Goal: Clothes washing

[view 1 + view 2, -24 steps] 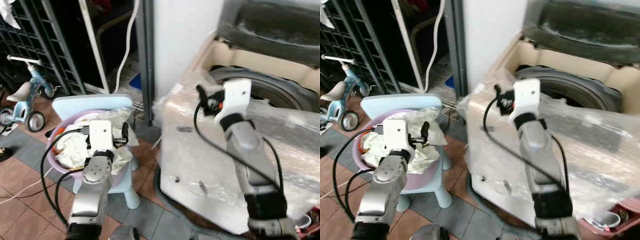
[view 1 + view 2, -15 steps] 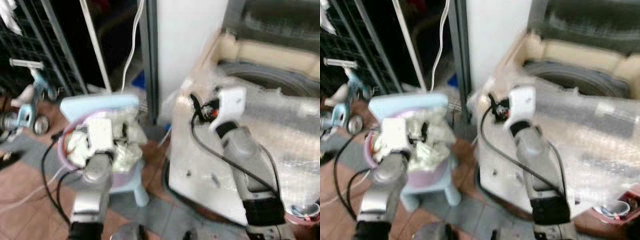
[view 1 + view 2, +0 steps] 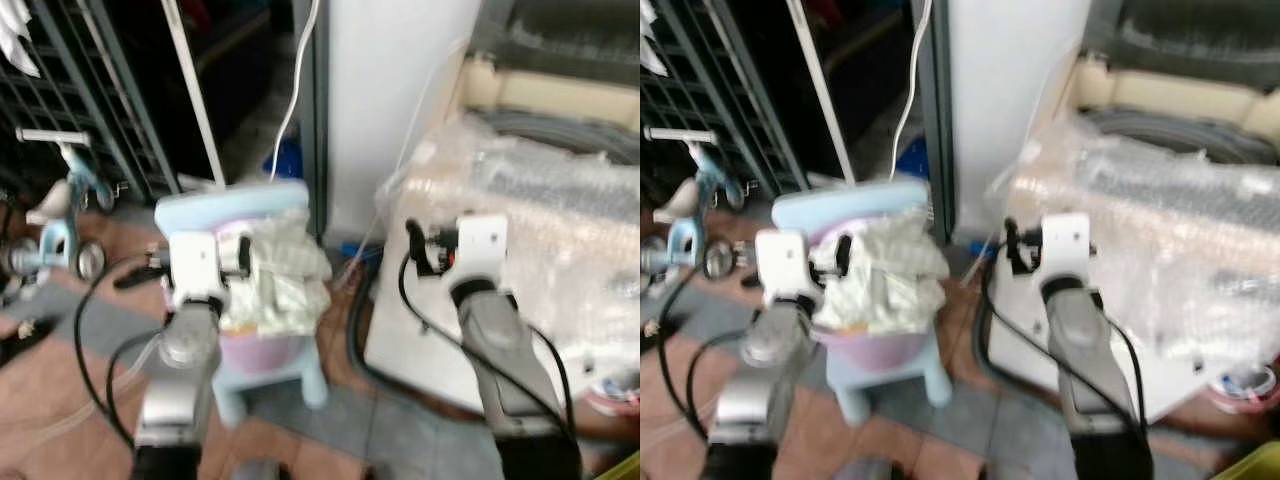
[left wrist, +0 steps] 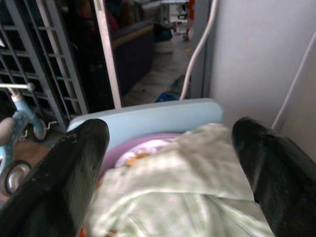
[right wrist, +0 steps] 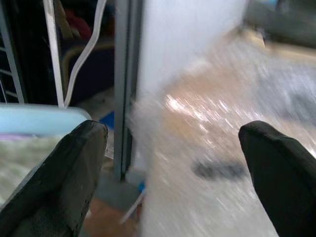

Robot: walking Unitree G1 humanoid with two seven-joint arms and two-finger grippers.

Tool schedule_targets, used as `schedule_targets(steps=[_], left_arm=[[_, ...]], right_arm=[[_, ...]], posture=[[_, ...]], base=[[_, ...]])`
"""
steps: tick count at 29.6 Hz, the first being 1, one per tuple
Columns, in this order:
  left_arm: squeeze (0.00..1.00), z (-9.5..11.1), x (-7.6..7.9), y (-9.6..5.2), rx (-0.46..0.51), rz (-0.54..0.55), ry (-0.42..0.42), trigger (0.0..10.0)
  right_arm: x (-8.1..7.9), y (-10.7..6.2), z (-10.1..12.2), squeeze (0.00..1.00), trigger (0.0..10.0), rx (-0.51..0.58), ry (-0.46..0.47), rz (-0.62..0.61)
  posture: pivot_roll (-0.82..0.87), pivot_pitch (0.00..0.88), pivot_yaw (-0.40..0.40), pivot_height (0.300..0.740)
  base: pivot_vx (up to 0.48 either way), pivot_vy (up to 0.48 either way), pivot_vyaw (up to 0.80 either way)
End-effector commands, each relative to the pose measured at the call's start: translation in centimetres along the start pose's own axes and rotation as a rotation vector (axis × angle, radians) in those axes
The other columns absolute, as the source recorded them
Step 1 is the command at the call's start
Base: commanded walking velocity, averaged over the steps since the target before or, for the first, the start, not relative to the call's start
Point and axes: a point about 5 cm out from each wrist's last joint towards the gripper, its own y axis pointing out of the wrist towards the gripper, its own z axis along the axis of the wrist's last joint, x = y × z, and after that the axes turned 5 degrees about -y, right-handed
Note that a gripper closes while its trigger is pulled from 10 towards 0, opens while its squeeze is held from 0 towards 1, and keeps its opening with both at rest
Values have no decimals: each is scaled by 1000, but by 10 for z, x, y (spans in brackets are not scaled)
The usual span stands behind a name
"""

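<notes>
A purple basin (image 3: 262, 352) heaped with pale green and white clothes (image 3: 285, 280) stands on a light blue stool (image 3: 300, 375). My left gripper (image 3: 243, 253) hovers open just over the near side of the heap. In the left wrist view its fingers (image 4: 74, 163) spread wide above the checked cloth (image 4: 173, 182). The washing machine (image 3: 540, 210), wrapped in clear plastic, stands to the right with its top open. My right gripper (image 3: 420, 250) is open and empty in front of the machine's left front corner, with fingers (image 5: 74, 163) wide apart.
A child's tricycle (image 3: 55, 225) and a black metal grille (image 3: 70, 90) stand at the left. A white pillar (image 3: 395, 100) and a hanging white hose (image 3: 295, 85) rise behind the stool. A black hose (image 3: 352, 335) curls on the tiled floor beside the machine.
The whole picture has shifted and blurred, so the camera has moved. The right gripper now sits lower against the machine's front instead of near its top rim. Neither gripper has taken hold of anything.
</notes>
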Motion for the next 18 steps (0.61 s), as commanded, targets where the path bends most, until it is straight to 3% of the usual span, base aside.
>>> schedule_targets(steps=[1,3,4,5,11,18], left_arm=[[0,1,-8,-1,4,12,5,10000],[0,1,-8,-1,5,13,5,10000],[0,0,-8,-2,3,12,6,10000],[0,0,-9,-2,-2,18,8,10000],[0,-2,-12,-2,-16,33,4,10000],[0,-4,-14,-2,-28,43,-3,10000]], right_arm=[[-14,3,18,671,10000,84,-23,62],[-18,2,19,388,10000,95,-37,101],[-18,2,19,63,10000,94,-29,100],[-18,2,19,0,10000,93,-18,100],[-22,4,18,0,10000,90,-10,123],[-24,7,18,0,10000,88,-21,152]], posture=[[-101,0,38,740],[-101,0,36,740],[-101,0,36,740],[-101,0,35,740],[-95,0,31,740],[-99,0,33,740]], base=[[0,0,800],[0,0,800],[0,0,800],[0,0,794],[0,0,720],[77,0,0]])
